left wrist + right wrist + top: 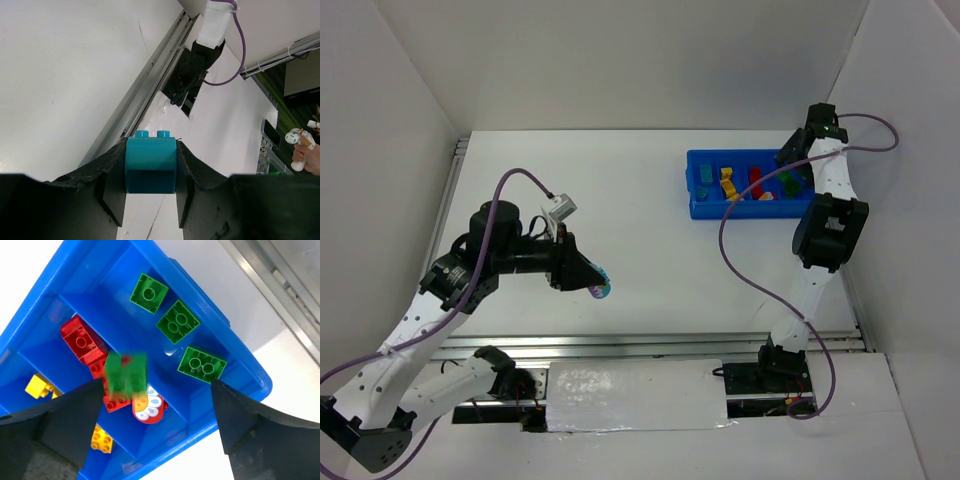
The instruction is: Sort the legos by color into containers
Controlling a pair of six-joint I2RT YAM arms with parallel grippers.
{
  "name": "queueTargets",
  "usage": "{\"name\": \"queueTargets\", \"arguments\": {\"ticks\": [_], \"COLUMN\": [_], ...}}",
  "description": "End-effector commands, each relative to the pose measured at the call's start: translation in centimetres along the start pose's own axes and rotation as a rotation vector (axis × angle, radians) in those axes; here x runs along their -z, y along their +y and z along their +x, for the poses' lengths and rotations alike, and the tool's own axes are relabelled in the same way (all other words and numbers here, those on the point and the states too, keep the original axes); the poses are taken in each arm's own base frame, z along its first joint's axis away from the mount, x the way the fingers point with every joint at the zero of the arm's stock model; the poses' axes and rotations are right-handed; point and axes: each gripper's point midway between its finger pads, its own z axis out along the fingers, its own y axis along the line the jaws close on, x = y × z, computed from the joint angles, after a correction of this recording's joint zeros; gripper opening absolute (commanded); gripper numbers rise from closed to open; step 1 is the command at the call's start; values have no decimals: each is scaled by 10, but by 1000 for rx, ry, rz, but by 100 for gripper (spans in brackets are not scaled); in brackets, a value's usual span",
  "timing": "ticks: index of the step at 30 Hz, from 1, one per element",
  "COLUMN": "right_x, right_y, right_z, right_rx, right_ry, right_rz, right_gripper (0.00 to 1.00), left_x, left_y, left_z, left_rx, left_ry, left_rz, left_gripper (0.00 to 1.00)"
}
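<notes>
White table (650, 200) enclosed by white walls (620, 60). Blue tray (705, 212) at far right, split by dividers into side-by-side compartments. Left gripper (600, 287), near left and well apart from the tray, is clamped on a cyan brick (150, 157) with its studs pointing outward. Right gripper (157, 390) hangs over the tray with fingers spread. A blurred green brick (125, 375) shows between them, touching neither. Three green bricks (178, 322) lie in one compartment and red bricks (82, 340) in the next.
</notes>
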Motion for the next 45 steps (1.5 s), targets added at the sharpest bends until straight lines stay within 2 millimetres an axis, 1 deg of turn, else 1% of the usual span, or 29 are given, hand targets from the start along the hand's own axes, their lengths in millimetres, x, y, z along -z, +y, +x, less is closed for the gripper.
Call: {"name": "queueTargets", "arguments": {"ticks": [1,6,7,12,14,16,17,18,19,20,21,22,23,24,25,26,27,28,29,30,31,32,33,34,35,36,37,41,45], "right_x": [24,57,69,74,75,99,101,134,133,150,182,180,212,225,221,261,304,319,356,389,410,442,455,464,478,486,486,500,504], "right_y": [11,24,27,16,14,26,33,39,38,52,56,64,75,85,88,113,122,125,120,111,108,92,84,74,72,65,63,62,72], "right_z": [-29,-43,-46,-48,-39,-34,-17,-19,1,6,8,35,46,66,105,132,162,188,214,244,253,267,277,296,296,302,308,316,320], "right_rx": [-11,-18,-18,-33,-33,-35,-22,-19,0,11,13,39,71,117,165,266,353,412,493,581,646,726,762,751,794,804,786,773,732], "right_ry": [-87,-135,-164,-185,-155,-152,-135,-181,-157,-186,-226,-161,-161,-115,-14,61,102,141,216,243,219,230,243,356,294,311,342,288,260], "right_rz": [-46,-89,-90,-30,-34,-116,-134,-186,-186,-241,-309,-382,-491,-592,-671,-958,-1149,-1298,-1471,-1588,-1688,-1806,-1865,-1900,-1984,-2014,-2012,-2034,-2033], "right_gripper": [96,100,100,100,100,100,100,100,100,100,100,100,100,100,100,100,99,100,100,100,100,99,100,100,99,99,99,99,93], "left_x": [1,-4,-6,-15,-18,-21,-24,-26,-29,-33,-42,-47,-57,-62,-67,-74,-77,-79,-80,-80,-78,-75,-72,-68,-64,-61,-57,-57,-56], "left_y": [-2,4,5,6,16,30,40,51,56,59,62,61,63,63,55,55,48,35,29,17,9,-2,-10,-22,-29,-35,-43,-47,-51], "left_z": [-7,-11,-13,-20,-24,-29,-30,-34,-37,-43,-47,-50,-59,-64,-67,-74,-83,-85,-89,-102,-106,-103,-106,-114,-108,-108,-112,-107,-104], "left_rx": [-14,-8,-11,-5,0,24,46,59,67,66,75,77,74,74,75,73,56,65,58,41,34,17,4,-18,-27,-6,-47,-41,-45], "left_ry": [-34,-38,-41,-34,-48,-65,-59,-72,-75,-82,-65,-60,-61,-58,-46,-45,-67,-59,-66,-111,-126,-117,-131,-167,-150,-148,-173,-142,-135], "left_rz": [6,-12,-9,16,-27,-101,-144,-198,-216,-215,-200,-183,-166,-149,-95,-68,-25,49,95,154,194,267,307,362,412,444,482,500,519], "left_gripper": [0,0,0,0,0,0,0,0,0,0,0,0,0,0,0,0,0,0,0,0,0,0,0,0,0,0,0,0,0]}}
